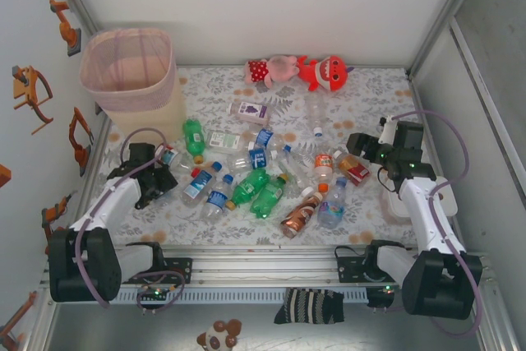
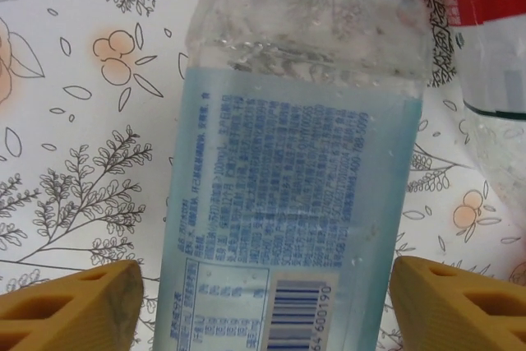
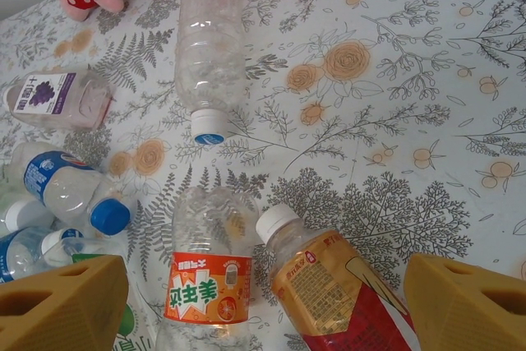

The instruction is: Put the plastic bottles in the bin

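We see our left arm [image 1: 108, 205] and right arm [image 1: 423, 205] in white link shells with black joint housings, lilac-grey cables [image 1: 458, 145] looping along each, tiny green lights [image 1: 385, 154], black base blocks [image 1: 80, 269], mustard-yellow wedge fingers [image 3: 62, 306] with ribbed faces and hollow cells.

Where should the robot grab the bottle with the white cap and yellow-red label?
Across its round middle, on the label, coming straight down. The white-capped bottle lies flat on its side, so the right end effector can drop one finger each side of the body; the neck is narrower.
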### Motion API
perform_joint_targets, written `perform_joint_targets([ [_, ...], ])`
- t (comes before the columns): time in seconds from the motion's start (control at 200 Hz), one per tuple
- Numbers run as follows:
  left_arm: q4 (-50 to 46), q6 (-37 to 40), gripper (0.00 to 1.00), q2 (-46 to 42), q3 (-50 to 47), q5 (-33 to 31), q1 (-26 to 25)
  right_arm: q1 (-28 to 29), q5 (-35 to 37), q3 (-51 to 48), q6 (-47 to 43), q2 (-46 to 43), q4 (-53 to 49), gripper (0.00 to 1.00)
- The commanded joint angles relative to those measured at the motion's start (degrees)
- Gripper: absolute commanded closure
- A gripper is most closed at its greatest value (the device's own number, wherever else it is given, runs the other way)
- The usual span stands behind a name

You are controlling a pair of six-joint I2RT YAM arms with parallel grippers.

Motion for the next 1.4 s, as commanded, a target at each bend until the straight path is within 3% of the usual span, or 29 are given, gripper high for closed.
perform_joint_targets([
  [0.0, 0.87, -0.55, 0.29, 0.31, -0.22, 1.67, 0.81, -0.07, -0.82, 2.19, 0.62, -0.12, -0.52, 0.14],
  [0.631, 2.24, 0.59, 0.36, 4.76, 0.37, 5.49, 2.13, -0.07, 0.82, 0.89, 0.45, -1.75, -0.01, 0.14],
  [0.851, 2.20, 0.69, 0.44, 4.73, 0.34, 5.59, 2.06, -0.09, 1.30, 0.61, 0.46, -2.29, 0.23, 0.14],
  [1.247, -7.65, 3.22, 0.47, -11.84, 3.24, -0.43, 2.15, -0.07, 0.57, 2.00, 0.38, -2.42, -0.60, 0.14],
  [1.397, -10.01, 5.44, 0.49, -16.92, 7.76, 0.99, 2.15, -0.08, 0.67, 2.11, 0.28, -2.66, -0.99, 0.14],
])
